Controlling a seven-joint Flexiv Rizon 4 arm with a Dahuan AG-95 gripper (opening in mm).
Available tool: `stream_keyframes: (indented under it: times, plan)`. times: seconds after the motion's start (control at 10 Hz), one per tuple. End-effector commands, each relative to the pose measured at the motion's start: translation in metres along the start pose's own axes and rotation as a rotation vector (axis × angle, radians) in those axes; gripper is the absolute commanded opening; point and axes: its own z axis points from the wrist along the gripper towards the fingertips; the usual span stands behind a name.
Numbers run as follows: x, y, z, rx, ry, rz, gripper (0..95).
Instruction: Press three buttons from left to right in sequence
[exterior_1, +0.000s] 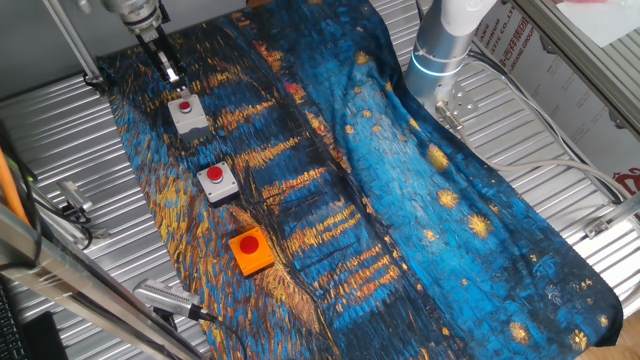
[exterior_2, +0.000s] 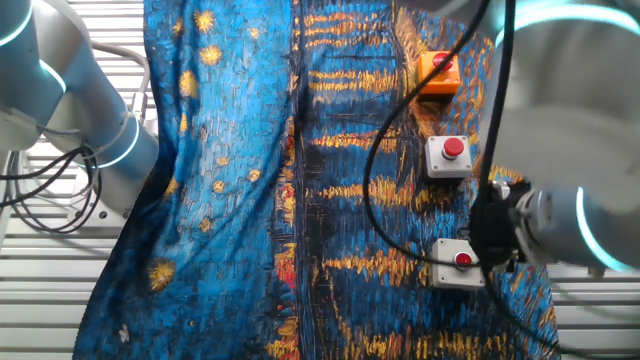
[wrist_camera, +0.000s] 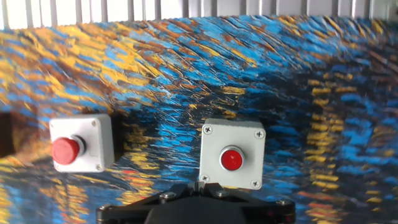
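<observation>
The arm's fingers (exterior_1: 170, 70) point down just above the end grey button (exterior_1: 186, 113); their spread is unclear.

arm links: white-grey rounded tubes, glossy (exterior_2: 60, 90)
joint rings: glowing pale cyan bands at the joints, one on the upright link (exterior_1: 437, 62), one on the wrist link (exterior_2: 590, 225)
wrist housing: silver-grey metal
end effector (exterior_1: 170, 72): slim, dark metal, tapering; fingertip state not resolvable
end effector mount: black plate with small silver screw heads, seen in hand view (wrist_camera: 196, 208)
cables: black, looping off the wrist (exterior_2: 400, 130)
</observation>
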Motion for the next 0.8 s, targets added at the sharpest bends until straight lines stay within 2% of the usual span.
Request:
stream_keyframes:
  times: [0.1,0.2,0.8]
  plan:
    - [0.0016,0.001,0.0007,0.133,-0.012,-0.031,0.0]
    - [0.0016,0.001,0.0007,0.279,-0.019,-0.058,0.0]
    - [0.0016,0.001,0.0007,0.29,-0.029,-0.053,0.0]
